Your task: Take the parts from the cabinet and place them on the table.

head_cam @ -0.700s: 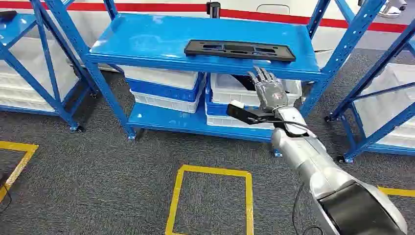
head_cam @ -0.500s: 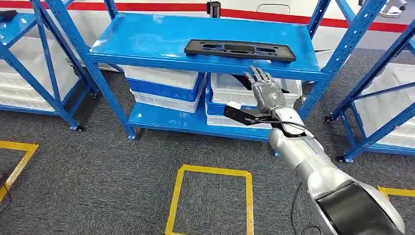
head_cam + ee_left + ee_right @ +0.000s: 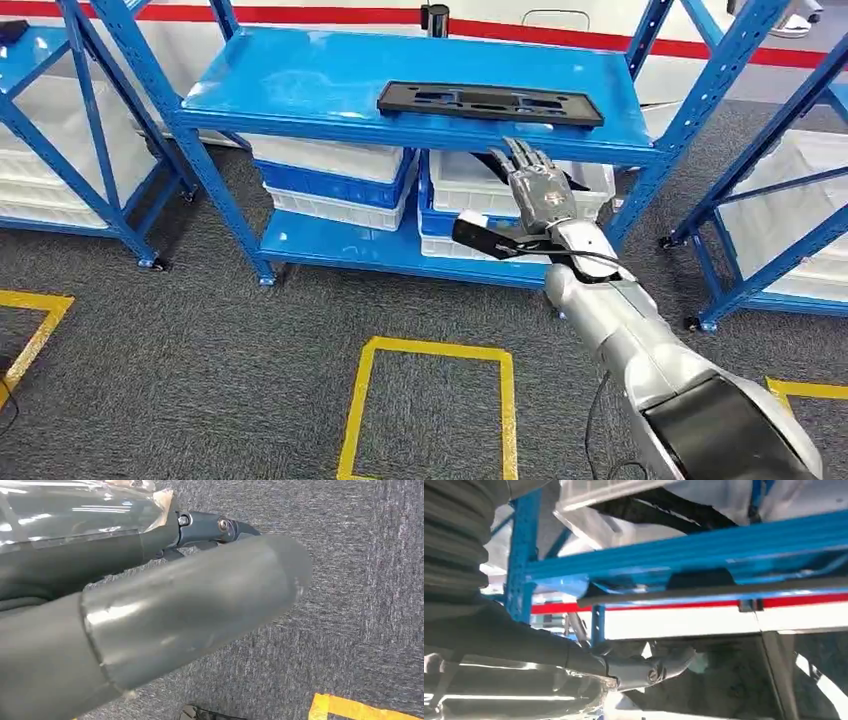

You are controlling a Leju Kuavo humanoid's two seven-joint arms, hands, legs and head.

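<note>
Silver right hand (image 3: 540, 192), fingers apart and empty, below flat black slotted plastic part (image 3: 490, 102) on glossy blue shelf (image 3: 300, 85).

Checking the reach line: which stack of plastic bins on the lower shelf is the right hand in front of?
The right-hand stack of white and blue bins: the right hand overlaps it, while the left stack sits clear.

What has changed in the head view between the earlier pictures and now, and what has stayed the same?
The right hand has stayed in about the same place, near the front edge of the top shelf, just below the black part. It holds nothing and its fingers are apart. The black part lies where it was on the shelf, untouched. The white bins below have not moved.
</note>
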